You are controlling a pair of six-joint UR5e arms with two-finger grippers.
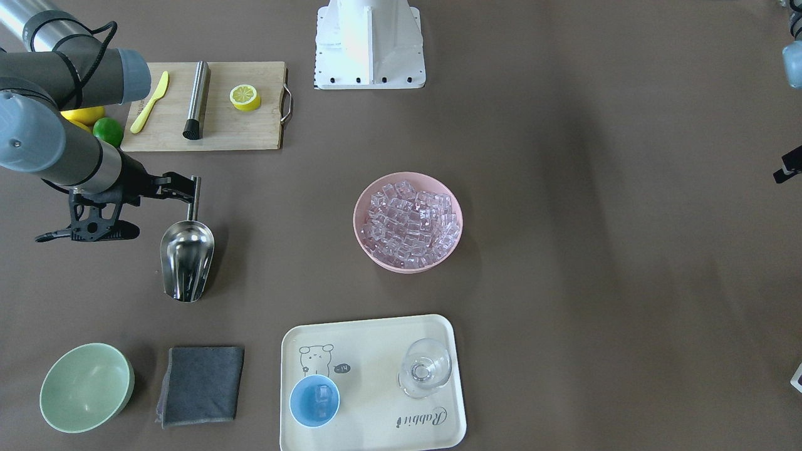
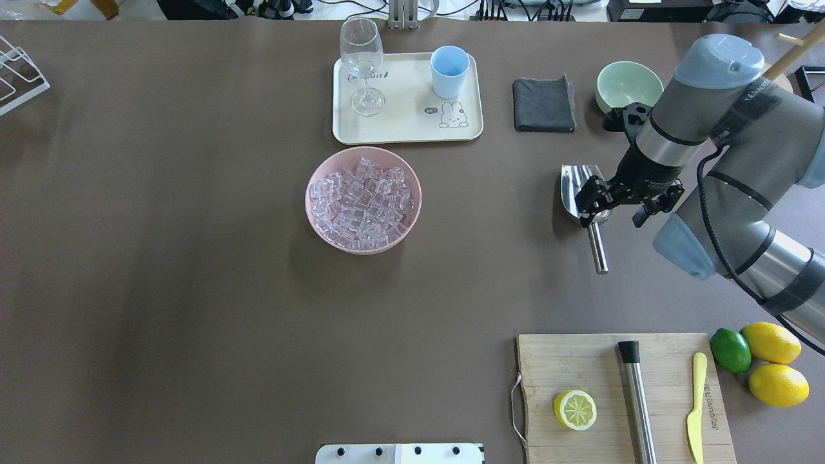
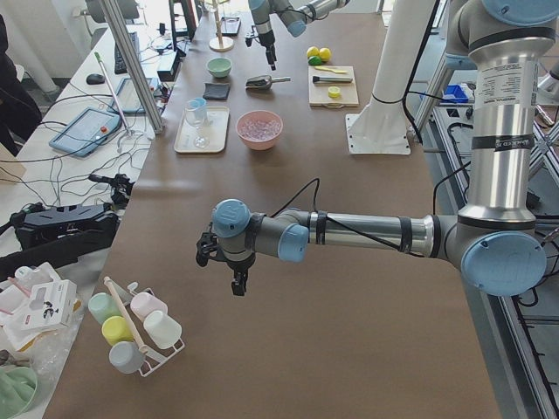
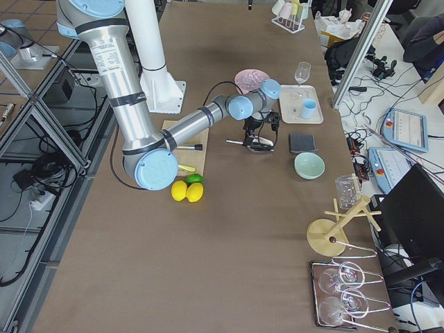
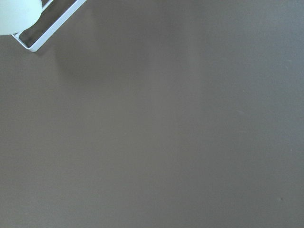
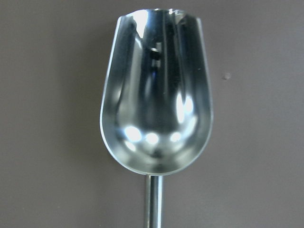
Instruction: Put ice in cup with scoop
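Overhead exterior: scoop [image 2: 573, 187] handle straddled by right end effector [image 2: 593, 212], jaws open; the scoop is not clamped.

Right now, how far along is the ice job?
Done: some ice already sits in the cup. In hand: the right tool is at the handle of the empty scoop; grip open. Left: more scoops from the full pink bowl, if wanted.
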